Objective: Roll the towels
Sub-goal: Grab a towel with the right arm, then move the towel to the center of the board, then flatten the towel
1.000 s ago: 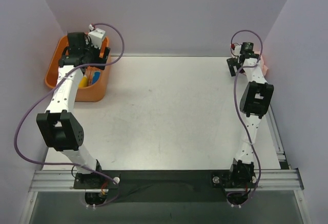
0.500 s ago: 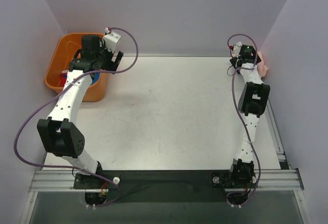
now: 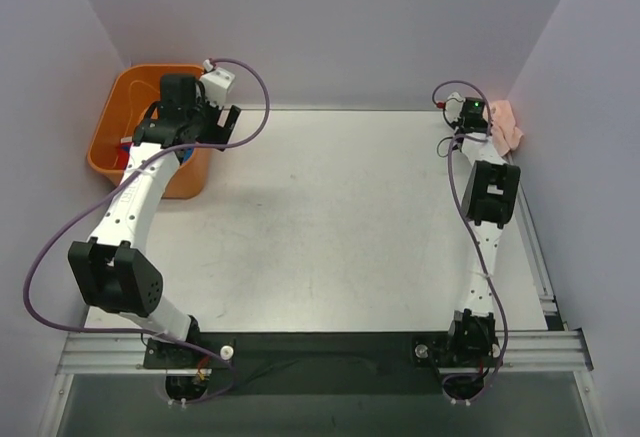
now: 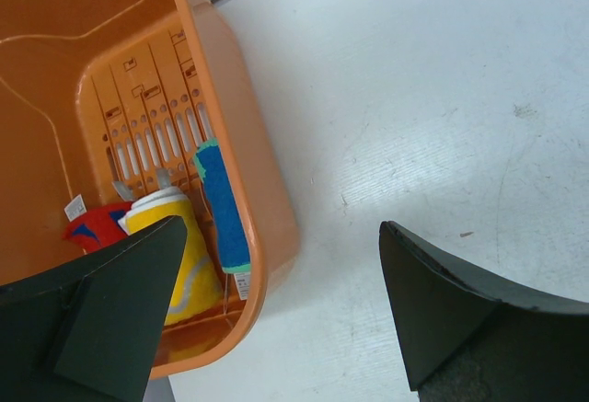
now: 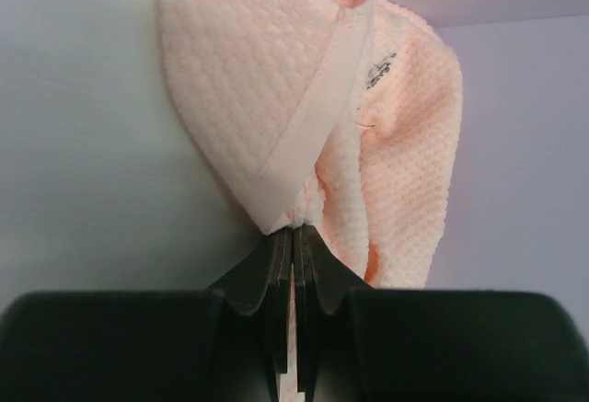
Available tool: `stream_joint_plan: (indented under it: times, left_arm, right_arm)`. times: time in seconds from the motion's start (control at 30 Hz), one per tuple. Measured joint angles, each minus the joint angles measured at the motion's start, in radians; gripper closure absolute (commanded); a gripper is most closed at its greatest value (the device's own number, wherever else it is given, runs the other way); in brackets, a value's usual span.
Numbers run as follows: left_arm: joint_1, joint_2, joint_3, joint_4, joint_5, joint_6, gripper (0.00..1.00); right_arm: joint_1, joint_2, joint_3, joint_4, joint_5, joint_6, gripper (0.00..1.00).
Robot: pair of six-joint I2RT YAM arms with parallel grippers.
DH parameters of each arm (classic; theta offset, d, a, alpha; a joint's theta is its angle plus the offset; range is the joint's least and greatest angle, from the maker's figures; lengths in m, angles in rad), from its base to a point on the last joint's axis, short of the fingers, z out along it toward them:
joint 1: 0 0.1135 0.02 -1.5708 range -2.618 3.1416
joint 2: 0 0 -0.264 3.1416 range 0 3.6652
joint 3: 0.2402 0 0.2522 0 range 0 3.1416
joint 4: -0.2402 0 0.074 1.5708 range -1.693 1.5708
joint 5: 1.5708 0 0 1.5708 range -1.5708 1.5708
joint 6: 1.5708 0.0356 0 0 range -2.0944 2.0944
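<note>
The pale pink towel [image 3: 506, 125] lies crumpled at the table's far right corner against the wall. My right gripper [image 3: 489, 123] is shut on a fold of it. In the right wrist view the closed fingertips of that gripper [image 5: 294, 233] pinch the pink towel [image 5: 276, 80] at its hemmed edge. A blue towel with a green edge [image 4: 221, 201] stands inside the orange basket [image 4: 250, 154], against its right wall. My left gripper [image 4: 283, 229] hangs open and empty over the basket's right rim, one finger above the basket and the other above the table; from the top camera it [image 3: 222, 120] sits at the basket's [image 3: 108, 122] right edge.
A yellow rolled cloth [image 4: 179, 246] and a red cloth [image 4: 92, 227] also sit in the basket. Purple walls close in the table at the back, left and right. The white tabletop [image 3: 330, 217] stretches between the two arms.
My right gripper has shut on the pink towel after reaching further into the far right corner. My left gripper has moved right out of the basket to its right rim, still open.
</note>
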Motion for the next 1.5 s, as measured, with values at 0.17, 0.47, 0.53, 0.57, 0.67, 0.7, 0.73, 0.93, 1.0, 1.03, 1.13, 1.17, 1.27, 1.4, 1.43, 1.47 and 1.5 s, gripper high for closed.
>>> stream_joint_plan:
  times: [0.17,0.47,0.53,0.57,0.67,0.7,0.73,0.93,1.0,1.03,1.13,1.17,1.27,1.4,1.43,1.47,1.5]
  left_arm:
    - [0.000,-0.004,0.000,-0.007,0.003,-0.027,0.03]
    - [0.004,-0.055,-0.058,-0.012,0.088,-0.112,0.03]
    - [0.016,-0.078,-0.079,-0.013,0.123,-0.141,0.02]
    - [0.024,-0.088,-0.086,-0.014,0.138,-0.154,0.03]
    - [0.047,-0.119,-0.108,-0.014,0.172,-0.181,0.03]
    - [0.053,-0.130,-0.117,-0.014,0.182,-0.188,0.03]
    - [0.058,-0.143,-0.130,-0.014,0.195,-0.198,0.03]
    - [0.074,-0.163,-0.202,-0.023,0.284,-0.233,0.03]
    - [0.075,-0.163,-0.242,-0.032,0.337,-0.229,0.04]
    - [0.075,-0.164,-0.266,-0.034,0.365,-0.221,0.07]
    - [0.068,-0.168,-0.329,-0.051,0.430,-0.208,0.17]
    - [0.066,-0.168,-0.346,-0.056,0.448,-0.208,0.19]
    - [0.063,-0.170,-0.396,-0.064,0.496,-0.211,0.26]
    - [0.063,-0.172,-0.442,-0.089,0.527,-0.216,0.39]
    - [0.063,-0.172,-0.449,-0.096,0.529,-0.217,0.40]
    - [0.062,-0.172,-0.457,-0.104,0.529,-0.216,0.41]
    - [0.061,-0.172,-0.464,-0.111,0.529,-0.215,0.41]
  right_arm:
    - [0.027,-0.142,-0.191,-0.044,-0.030,0.036,1.00]
    - [0.267,-0.607,-0.523,-0.402,-0.235,0.334,1.00]
    - [0.344,-0.704,-0.570,-0.469,-0.304,0.426,1.00]
    - [0.389,-0.743,-0.586,-0.502,-0.348,0.472,1.00]
    - [0.525,-0.821,-0.613,-0.591,-0.522,0.639,0.90]
    - [0.560,-0.832,-0.614,-0.616,-0.593,0.694,0.74]
    - [0.590,-0.838,-0.614,-0.637,-0.655,0.754,0.66]
    - [0.552,-0.892,-0.637,-0.709,-0.826,0.900,0.41]
    - [0.481,-0.925,-0.657,-0.726,-0.827,0.890,0.45]
    - [0.449,-0.938,-0.665,-0.736,-0.822,0.879,0.46]
    - [0.406,-0.948,-0.679,-0.760,-0.790,0.846,0.45]
    - [0.417,-0.944,-0.682,-0.764,-0.778,0.837,0.44]
    - [0.489,-0.910,-0.677,-0.774,-0.758,0.808,0.38]
    - [0.596,-0.787,-0.593,-0.782,-0.744,0.789,0.22]
    - [0.616,-0.751,-0.573,-0.777,-0.742,0.789,0.22]
    - [0.632,-0.716,-0.553,-0.777,-0.739,0.791,0.22]
    - [0.643,-0.681,-0.534,-0.776,-0.735,0.794,0.23]
